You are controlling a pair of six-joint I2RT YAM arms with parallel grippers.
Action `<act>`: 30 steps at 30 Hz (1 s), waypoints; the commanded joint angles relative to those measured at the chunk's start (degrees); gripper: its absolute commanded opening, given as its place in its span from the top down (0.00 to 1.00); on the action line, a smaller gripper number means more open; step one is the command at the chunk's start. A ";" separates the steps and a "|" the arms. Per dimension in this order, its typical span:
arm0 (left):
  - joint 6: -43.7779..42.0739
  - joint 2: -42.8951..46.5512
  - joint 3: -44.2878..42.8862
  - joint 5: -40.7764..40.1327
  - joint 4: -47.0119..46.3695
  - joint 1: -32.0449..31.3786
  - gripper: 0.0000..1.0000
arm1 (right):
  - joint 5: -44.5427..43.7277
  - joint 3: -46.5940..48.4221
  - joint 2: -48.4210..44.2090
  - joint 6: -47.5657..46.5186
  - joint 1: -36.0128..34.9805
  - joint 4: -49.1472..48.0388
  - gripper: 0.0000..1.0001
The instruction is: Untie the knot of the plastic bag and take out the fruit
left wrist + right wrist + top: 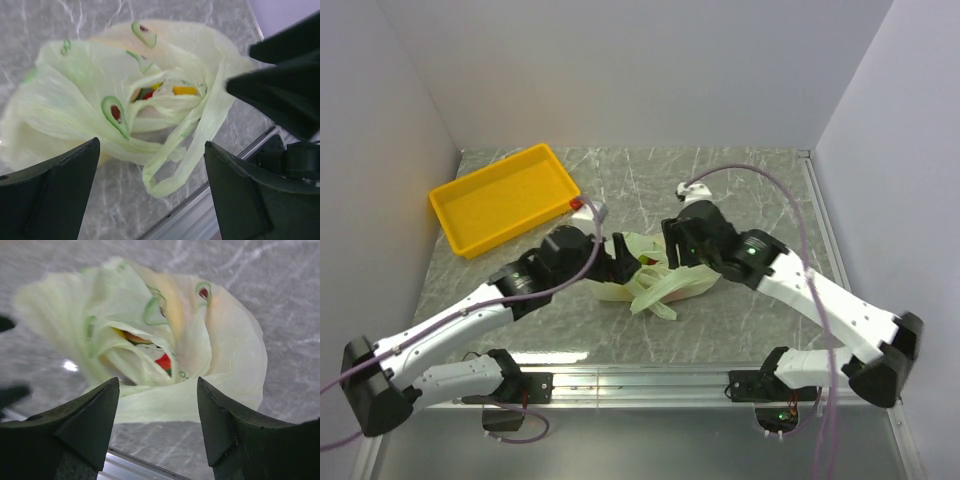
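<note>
The pale green plastic bag [655,278] lies crumpled on the table between both grippers. In the left wrist view the bag [75,100] has its mouth partly open and its handle loops [175,170] lie loose toward the front rail; no tied knot shows. Inside the mouth I see fruit: a yellow piece [185,90], and in the right wrist view a red watermelon slice [164,361]. My left gripper [623,268] [151,142] is open and empty just left of the bag. My right gripper [678,250] [158,379] is open and empty at the bag's right side.
A yellow tray [505,198] stands empty at the back left. The metal front rail [650,378] runs close in front of the bag. Walls close in the table on the left, back and right.
</note>
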State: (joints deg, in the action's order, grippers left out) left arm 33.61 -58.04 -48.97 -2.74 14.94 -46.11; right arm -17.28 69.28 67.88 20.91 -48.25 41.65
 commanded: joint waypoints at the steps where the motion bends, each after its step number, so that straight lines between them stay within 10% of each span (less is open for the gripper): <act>1: 10.83 -4.97 -2.44 -15.23 3.95 -6.00 0.09 | -6.54 -1.76 3.40 -0.96 -0.27 1.34 0.30; 9: 21.14 -12.78 -1.04 -25.55 0.44 -11.55 0.10 | -2.60 -9.15 3.14 -3.32 3.16 -9.74 0.32; 30: 8.05 -23.78 -3.15 -34.87 -3.60 -4.53 0.11 | -7.93 -5.12 15.00 0.01 4.65 -11.60 0.27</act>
State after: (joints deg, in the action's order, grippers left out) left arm 43.75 -81.25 -51.24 -35.44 11.77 -53.01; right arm -18.33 61.12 82.19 18.87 -45.01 28.69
